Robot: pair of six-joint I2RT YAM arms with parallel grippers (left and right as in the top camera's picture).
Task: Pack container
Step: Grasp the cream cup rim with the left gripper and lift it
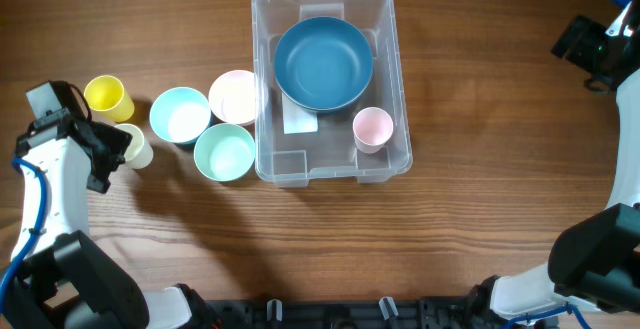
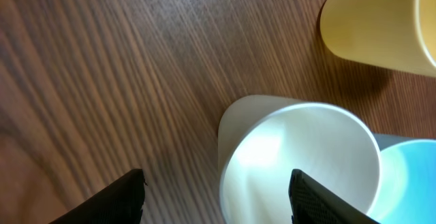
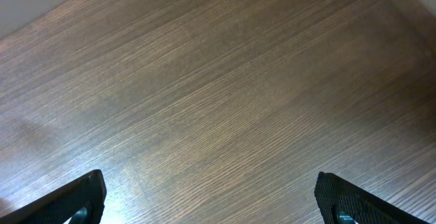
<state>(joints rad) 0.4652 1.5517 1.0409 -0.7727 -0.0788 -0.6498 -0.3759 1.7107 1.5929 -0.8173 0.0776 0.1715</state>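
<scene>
Overhead: container (image 1: 300, 164) mid-desk (image 1: 480, 229), near far edge; blue bowl (image 1: 323, 62) and pink cup (image 1: 372, 129) inside. Teal bowl (image 1: 225, 152) and pink bowl (image 1: 233, 96) just beside left wall; open desk to right.

Left wrist: left pincer (image 2: 216, 186) spread wide, empty, above white cup (image 2: 300, 163); yellow cup (image 2: 381, 20) near.

Right wrist: right pincer (image 3: 210, 186) spread wide over desk.

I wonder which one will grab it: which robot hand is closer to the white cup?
Left. The left hand sits open right at the white cup; the right hand hangs across the table, at its far right.
</scene>
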